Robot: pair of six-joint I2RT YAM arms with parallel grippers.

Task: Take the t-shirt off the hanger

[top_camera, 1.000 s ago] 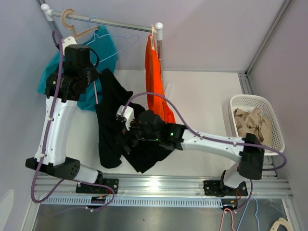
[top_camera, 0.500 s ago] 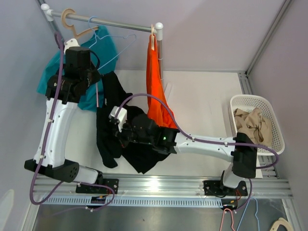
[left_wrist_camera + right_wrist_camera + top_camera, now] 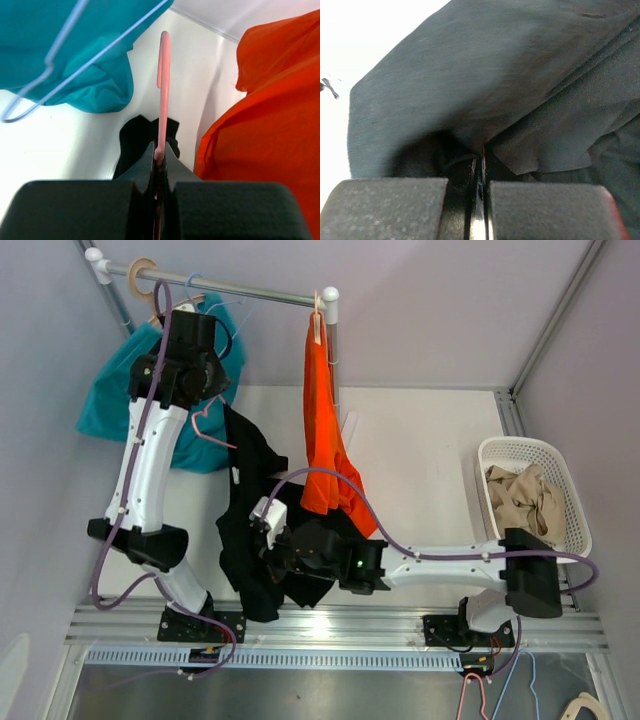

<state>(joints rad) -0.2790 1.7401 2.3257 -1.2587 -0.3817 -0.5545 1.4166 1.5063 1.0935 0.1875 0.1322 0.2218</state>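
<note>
Left gripper [image 3: 159, 156] clamps the hanger [image 3: 163, 85] high; right gripper [image 3: 481, 157] pinches the t-shirt [image 3: 485, 70], which trails down toward it.

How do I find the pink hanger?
Find the metal rail at the back of the table. Below its left half, beside the teal cloth, the left gripper is shut on a thin pink hanger. Another pink one lies at the front edge; the rail also carries a wooden hanger and a blue wire hanger.
</note>
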